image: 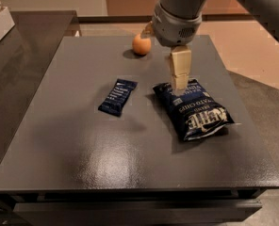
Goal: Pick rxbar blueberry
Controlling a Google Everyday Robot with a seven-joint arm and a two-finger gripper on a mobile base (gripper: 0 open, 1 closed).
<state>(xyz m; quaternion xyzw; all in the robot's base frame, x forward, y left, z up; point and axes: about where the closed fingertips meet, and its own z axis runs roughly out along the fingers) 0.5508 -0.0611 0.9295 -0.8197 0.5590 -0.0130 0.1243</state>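
Note:
The rxbar blueberry, a small flat dark navy bar wrapper with white lettering, lies flat on the dark grey table, left of centre. My gripper hangs from the grey arm above the top edge of the large dark blue chip bag. It is to the right of the bar and apart from it, holding nothing.
A round orange fruit sits near the table's back edge, just left of my arm. The chip bag lies right of centre. A darker counter runs along the left. The floor lies beyond the table's right edge.

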